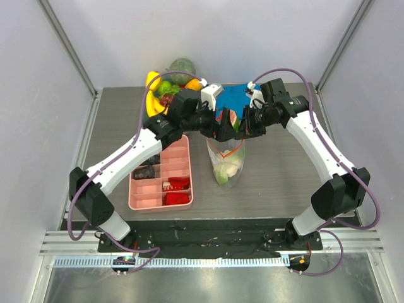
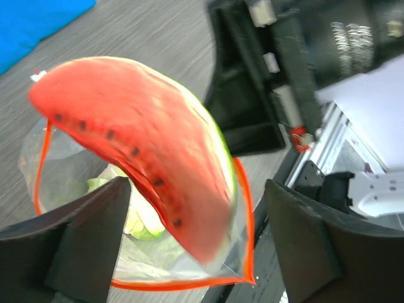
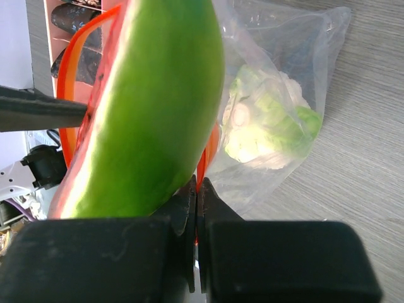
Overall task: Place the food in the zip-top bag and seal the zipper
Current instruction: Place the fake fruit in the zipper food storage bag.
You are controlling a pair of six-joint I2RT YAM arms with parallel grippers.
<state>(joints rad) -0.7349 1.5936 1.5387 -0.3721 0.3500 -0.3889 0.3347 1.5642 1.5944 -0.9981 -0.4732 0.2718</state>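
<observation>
The zip-top bag stands upright mid-table, its mouth held wide. My right gripper is shut on the orange-red zipper at one edge of that mouth. A watermelon slice hangs in the mouth between the spread fingers of my left gripper, touching neither pad, and it looks blurred. Its green rind fills much of the left half of the right wrist view. A white and green cauliflower lies at the bottom of the bag. From above, the left gripper and the right gripper meet over the bag.
More toy food is piled at the table's back left. A pink compartment tray with small dark and red pieces lies left of the bag. A folded blue cloth lies behind the grippers. White walls close in the table.
</observation>
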